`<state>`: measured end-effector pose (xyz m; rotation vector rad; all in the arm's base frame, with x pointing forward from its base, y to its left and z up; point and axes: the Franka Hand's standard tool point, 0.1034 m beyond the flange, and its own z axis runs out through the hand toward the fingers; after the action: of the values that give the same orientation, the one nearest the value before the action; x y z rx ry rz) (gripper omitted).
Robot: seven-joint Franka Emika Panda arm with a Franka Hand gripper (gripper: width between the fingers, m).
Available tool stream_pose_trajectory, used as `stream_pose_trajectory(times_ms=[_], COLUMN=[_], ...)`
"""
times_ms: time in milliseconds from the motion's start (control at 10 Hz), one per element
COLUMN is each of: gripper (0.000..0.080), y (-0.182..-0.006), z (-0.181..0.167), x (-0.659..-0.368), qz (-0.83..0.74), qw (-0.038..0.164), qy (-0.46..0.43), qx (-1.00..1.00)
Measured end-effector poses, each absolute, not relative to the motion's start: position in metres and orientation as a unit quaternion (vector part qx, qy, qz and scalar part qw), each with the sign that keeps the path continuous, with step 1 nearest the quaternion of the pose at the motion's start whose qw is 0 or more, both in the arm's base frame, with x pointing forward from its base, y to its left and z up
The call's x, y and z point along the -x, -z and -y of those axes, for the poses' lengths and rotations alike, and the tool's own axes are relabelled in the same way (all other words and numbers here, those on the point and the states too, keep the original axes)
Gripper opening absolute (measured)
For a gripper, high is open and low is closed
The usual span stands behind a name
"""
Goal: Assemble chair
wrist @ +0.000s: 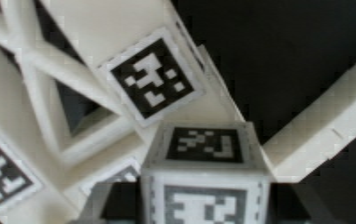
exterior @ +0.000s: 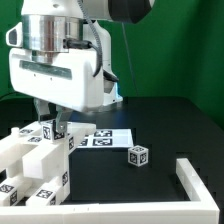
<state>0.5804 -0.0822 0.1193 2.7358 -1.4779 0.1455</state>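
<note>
I judge us roughly midway: my gripper (exterior: 52, 124) narrowly pinches a tagged block (wrist: 201, 172) against the cross-braced frame (wrist: 86, 70) of the chair (exterior: 35, 168), which sits at the bench's (exterior: 170, 125) eight o'clock in the exterior view, while a tagged cube (exterior: 138, 154) lies unjoined at five o'clock.

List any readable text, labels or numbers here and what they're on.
No words, numbers or brand marks can be read in either view.
The only signs are black-and-white square marker tags, which are patterns and not text: on the chair pieces, the loose cube and the marker board.
</note>
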Motion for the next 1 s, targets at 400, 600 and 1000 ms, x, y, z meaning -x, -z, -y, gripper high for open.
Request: stream_pose_trajectory(times_ms=[400, 600, 1000], gripper=[0.0281, 0.0281, 0.0611], y=[-0.119, -0.1183, -0.1196], z=[0.0824, 0.0811, 0.0767], x=[-0.5797, -0.5795, -0.5801], qz=[0.614, 0.664, 0.592], qw=[0.007, 0.005, 0.01], qy=[-0.041, -0.04, -0.034], qx=[-0.788, -0.746, -0.805])
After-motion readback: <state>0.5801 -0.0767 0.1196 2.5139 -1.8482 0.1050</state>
